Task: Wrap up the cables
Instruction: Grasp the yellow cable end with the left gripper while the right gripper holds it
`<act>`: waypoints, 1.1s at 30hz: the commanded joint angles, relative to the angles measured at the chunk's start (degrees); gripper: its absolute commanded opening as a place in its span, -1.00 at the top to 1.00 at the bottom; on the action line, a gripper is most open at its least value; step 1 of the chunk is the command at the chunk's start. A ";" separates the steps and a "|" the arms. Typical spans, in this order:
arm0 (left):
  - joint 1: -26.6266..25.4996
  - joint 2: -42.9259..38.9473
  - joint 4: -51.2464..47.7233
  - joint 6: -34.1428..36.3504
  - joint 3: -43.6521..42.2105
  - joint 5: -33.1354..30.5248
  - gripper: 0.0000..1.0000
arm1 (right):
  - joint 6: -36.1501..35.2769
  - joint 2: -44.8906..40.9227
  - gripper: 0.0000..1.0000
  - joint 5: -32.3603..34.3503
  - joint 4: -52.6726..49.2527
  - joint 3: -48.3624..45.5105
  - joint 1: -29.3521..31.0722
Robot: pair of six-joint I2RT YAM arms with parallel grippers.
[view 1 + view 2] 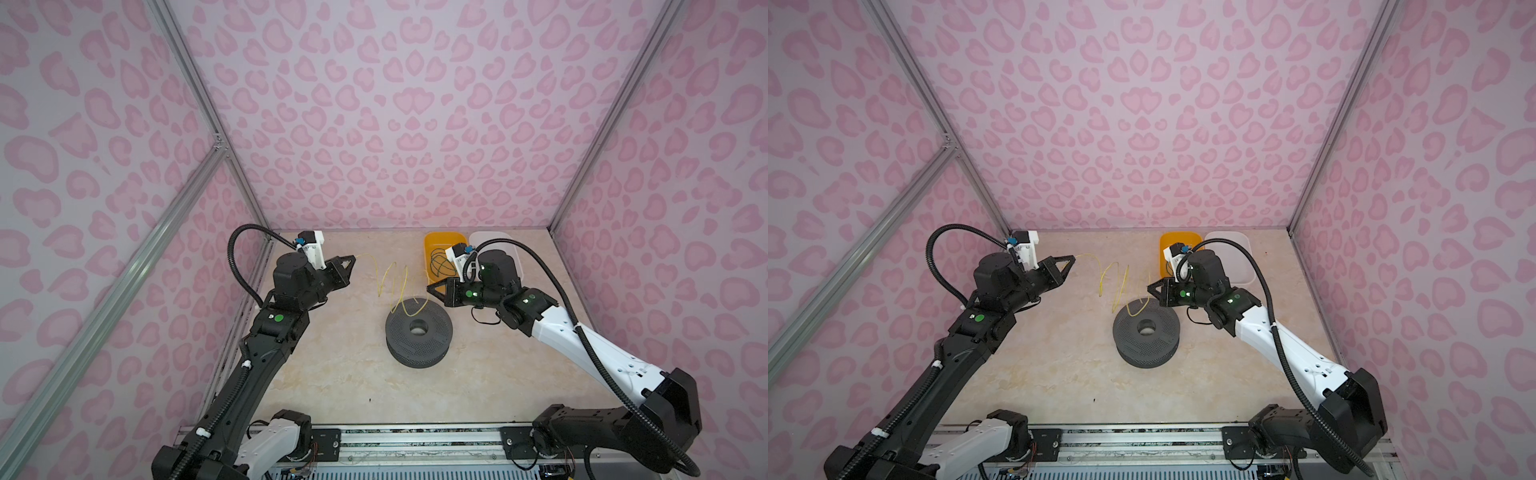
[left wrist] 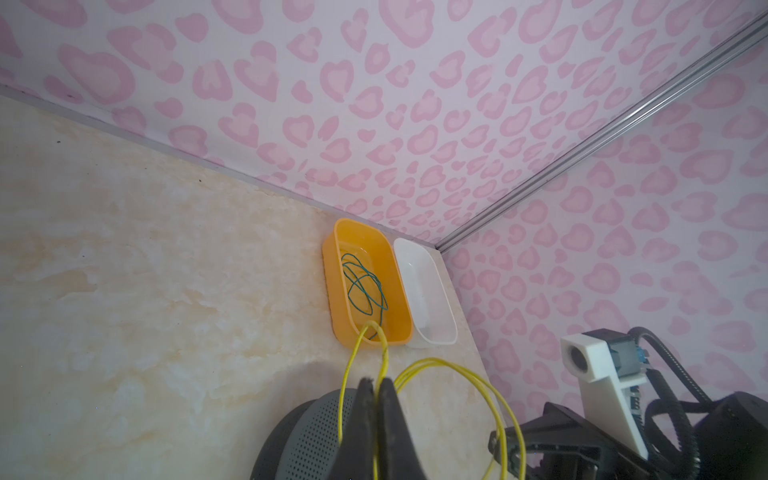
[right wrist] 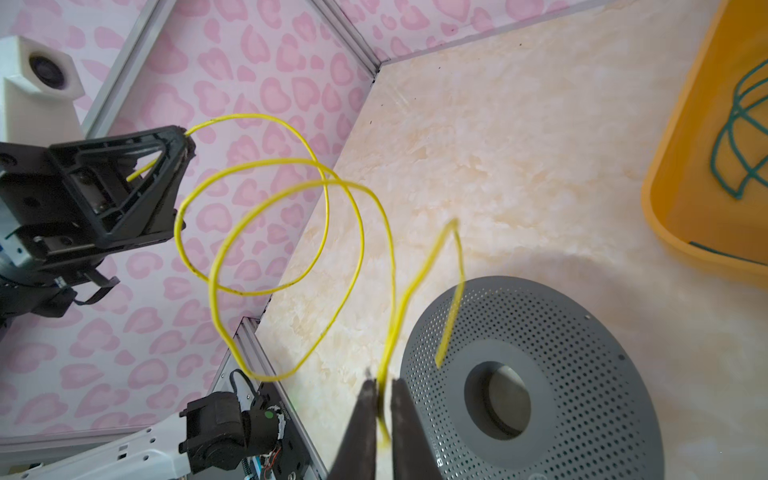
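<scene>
A pale yellow cable (image 1: 405,282) (image 1: 1119,286) hangs in loose loops between my two grippers, above the table. My left gripper (image 1: 353,258) (image 2: 376,380) is shut on one end of it. In the right wrist view, the yellow cable (image 3: 245,117) runs between the jaws of my right gripper (image 1: 429,286) (image 3: 384,380), which stand slightly apart. Its free end dangles over a grey perforated spool (image 1: 417,332) (image 3: 540,374) lying flat on the table. A dark green cable (image 2: 353,286) (image 3: 735,124) lies coiled in an orange bin (image 1: 432,241) (image 2: 399,266).
A white bin (image 1: 486,237) (image 2: 424,291) stands against the orange one in the far right corner. Pink patterned walls with aluminium posts close the table on three sides. The arm bases and a rail run along the front edge.
</scene>
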 commanded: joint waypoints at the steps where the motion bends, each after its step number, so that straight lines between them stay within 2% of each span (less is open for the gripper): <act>1: 0.09 0.73 0.99 1.65 2.04 -0.83 0.92 | 0.85 -0.34 0.54 -2.55 1.23 0.26 0.04; 7: 0.09 2.44 1.61 1.92 3.26 -1.02 0.91 | 1.34 -2.90 0.46 -2.73 0.92 1.13 0.06; 11: -0.13 3.55 2.05 1.68 3.46 -0.87 0.92 | 2.61 -4.41 0.26 -1.44 1.62 2.07 1.21; 13: -0.57 4.04 2.44 1.81 3.60 -0.98 0.92 | 3.61 -4.44 0.11 0.41 2.37 3.08 3.21; 17: -1.44 5.17 2.69 2.64 4.23 -1.34 0.92 | 6.23 -1.98 -0.03 4.80 5.31 6.34 7.63; 22: -2.94 5.89 3.48 4.35 4.95 -1.86 0.92 | 16.32 3.87 -0.09 6.55 11.55 8.33 9.08; 33: -3.86 5.36 3.67 6.24 5.14 -2.14 0.92 | 32.23 13.68 -0.10 5.18 24.83 8.00 9.17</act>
